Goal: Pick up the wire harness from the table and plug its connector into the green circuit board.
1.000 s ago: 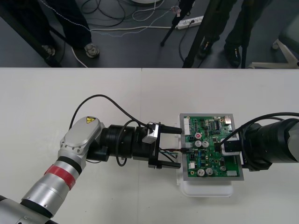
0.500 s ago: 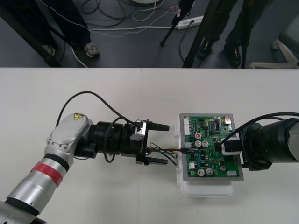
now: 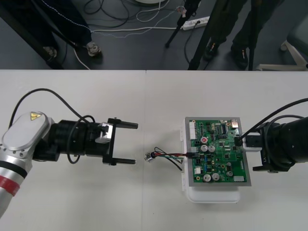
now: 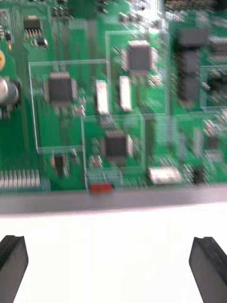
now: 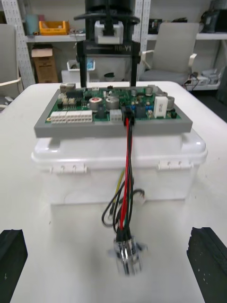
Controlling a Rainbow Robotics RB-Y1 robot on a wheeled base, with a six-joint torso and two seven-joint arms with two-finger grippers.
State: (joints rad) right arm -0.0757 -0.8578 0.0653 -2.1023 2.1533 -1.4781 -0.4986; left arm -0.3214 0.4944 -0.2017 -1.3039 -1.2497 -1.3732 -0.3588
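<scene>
The green circuit board (image 3: 219,154) sits on its white base (image 3: 211,195) at the right of the table. The harness's black plug (image 5: 127,116) sits in the board's left edge. Its red, black and green wires (image 3: 171,156) run left across the table to the metal socket (image 3: 149,156), which lies loose. My left gripper (image 3: 134,144) is open, a short way left of the socket and holding nothing. In the left wrist view the socket (image 5: 126,253) lies between the wide-apart fingers (image 5: 12,258). My right gripper (image 4: 111,270) is open at the board's right edge.
Beyond the table's far edge, the dark floor carries cables and a power strip (image 3: 195,21). From the left wrist, the right gripper (image 5: 111,42) stands behind the board (image 5: 113,106). Bare table lies in front of and behind the left arm.
My left gripper has drawn back to the left, away from the board, leaving the harness's socket on the table. My right gripper has pulled back slightly to the right.
</scene>
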